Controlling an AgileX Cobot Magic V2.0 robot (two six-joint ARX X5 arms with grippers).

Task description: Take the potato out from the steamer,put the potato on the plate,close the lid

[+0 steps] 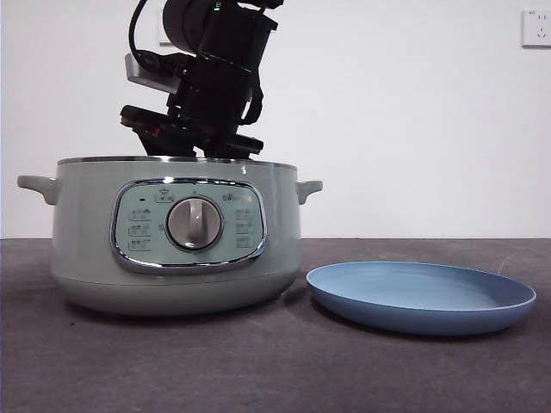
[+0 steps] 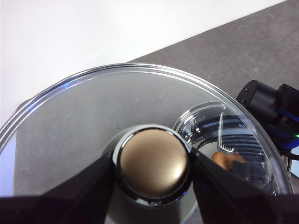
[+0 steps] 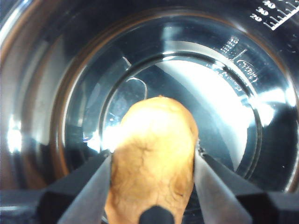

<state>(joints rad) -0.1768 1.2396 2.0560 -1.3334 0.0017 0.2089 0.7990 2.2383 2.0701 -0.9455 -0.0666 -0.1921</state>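
Observation:
The pale-green steamer [image 1: 172, 232] stands open at the left of the table. My right arm [image 1: 207, 86] reaches down into it from above. In the right wrist view the orange-brown potato [image 3: 154, 154] sits between the jaws of my right gripper [image 3: 152, 161], which is closing on it above the shiny steel pot floor [image 3: 219, 93]. My left gripper [image 2: 152, 164] is shut on the knob [image 2: 152, 161] of the glass lid [image 2: 93, 107] and holds it off the steamer; through the glass the potato [image 2: 228, 161] shows small. The light-blue plate [image 1: 422, 297] lies right of the steamer.
A white wall stands behind the dark grey table [image 1: 275, 370]. The steamer's side handles [image 1: 308, 187] stick out to the left and right. A wall socket [image 1: 535, 27] is at the upper right.

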